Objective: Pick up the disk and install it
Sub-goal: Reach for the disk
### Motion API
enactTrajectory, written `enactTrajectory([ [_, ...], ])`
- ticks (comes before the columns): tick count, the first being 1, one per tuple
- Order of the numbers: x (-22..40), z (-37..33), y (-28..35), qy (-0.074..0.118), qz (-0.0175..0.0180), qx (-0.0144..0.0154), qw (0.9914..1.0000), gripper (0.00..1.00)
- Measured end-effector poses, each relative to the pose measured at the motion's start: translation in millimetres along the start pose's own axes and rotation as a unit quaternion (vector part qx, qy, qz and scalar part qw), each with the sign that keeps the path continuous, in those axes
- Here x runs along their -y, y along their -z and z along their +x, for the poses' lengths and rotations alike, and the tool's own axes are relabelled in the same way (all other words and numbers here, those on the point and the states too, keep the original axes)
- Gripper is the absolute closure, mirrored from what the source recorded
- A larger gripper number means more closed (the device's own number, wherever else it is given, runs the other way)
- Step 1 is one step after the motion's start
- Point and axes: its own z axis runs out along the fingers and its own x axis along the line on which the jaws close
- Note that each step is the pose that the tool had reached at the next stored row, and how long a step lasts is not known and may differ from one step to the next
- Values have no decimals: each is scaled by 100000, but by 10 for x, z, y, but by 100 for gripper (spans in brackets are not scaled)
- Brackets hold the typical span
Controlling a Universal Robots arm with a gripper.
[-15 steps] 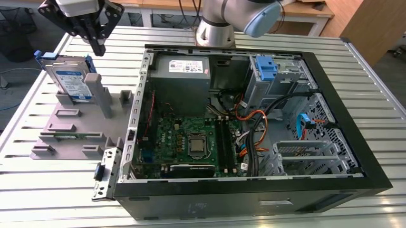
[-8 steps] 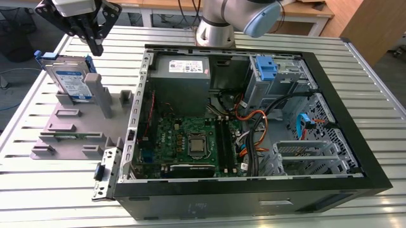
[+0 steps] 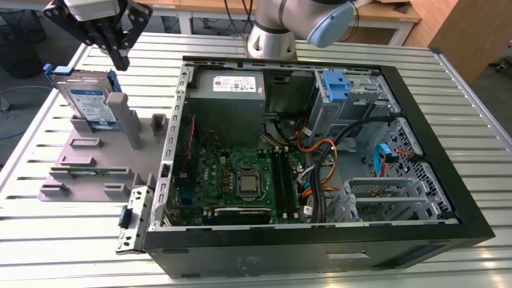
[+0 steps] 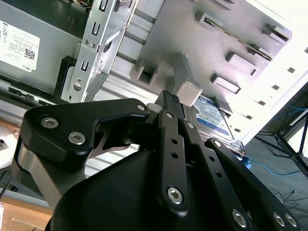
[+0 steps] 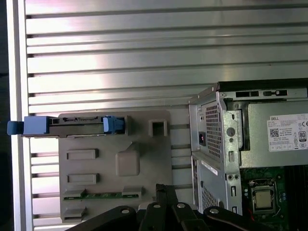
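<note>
The disk point(image 3: 88, 101) stands upright on its edge in the grey plastic stand point(image 3: 88, 162), at the exterior view's left. It is silver with a white-and-blue label and sits in a blue carrier. In the first wrist view the disk point(image 5: 72, 126) appears edge-on along the stand's far side. The second wrist view catches its label point(image 4: 211, 114) behind a stand post. My gripper point(image 3: 120, 62) hangs higher than the disk and off to its side, apart from it, with the fingers shut together and nothing between them. The fingertips also show in both wrist views point(image 5: 163, 190) point(image 4: 169, 96).
An open computer case point(image 3: 448, 198) lies on the slatted metal table point(image 3: 72, 240), with a grey power-supply box point(image 3: 232, 90), a motherboard point(image 3: 240, 180), loose cables and a blue-clipped drive bay point(image 3: 336, 87). The arm's base point(image 3: 272, 36) stands behind the case. The stand's upright posts point(image 3: 120, 117) flank the disk.
</note>
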Motion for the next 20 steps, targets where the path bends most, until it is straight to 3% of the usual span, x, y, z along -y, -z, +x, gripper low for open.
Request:
enactTrajectory([
  [7, 2, 29, 0, -3, 0, 2, 100000, 89],
  [20, 13, 177, 3, -1, 0, 0, 100000, 89],
])
